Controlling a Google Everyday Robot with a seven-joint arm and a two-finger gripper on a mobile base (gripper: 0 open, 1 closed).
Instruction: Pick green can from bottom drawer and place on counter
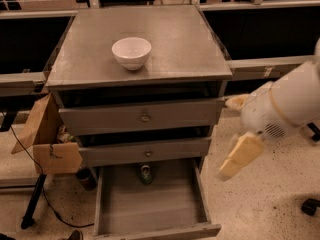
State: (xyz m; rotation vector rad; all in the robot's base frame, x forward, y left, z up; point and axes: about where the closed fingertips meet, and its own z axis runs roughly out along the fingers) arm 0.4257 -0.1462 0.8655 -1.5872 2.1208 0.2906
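The green can (146, 174) stands upright at the back of the open bottom drawer (150, 206), partly under the middle drawer's front. The counter (170, 39) is the grey cabinet top, and it carries a white bowl (131, 52). My gripper (239, 156) hangs at the end of the white arm (285, 101), to the right of the cabinet. It is level with the middle drawer, over the floor to the right of the bottom drawer. It is to the right of the can and apart from it. It holds nothing that I can see.
Two upper drawers with round knobs (145, 117) are slightly ajar. A cardboard box (47, 139) hangs at the cabinet's left, with a dark cylinder (85, 178) on the floor below it. A black stand leg and cable (35, 204) lie at lower left. A chair caster (310, 206) is at far right.
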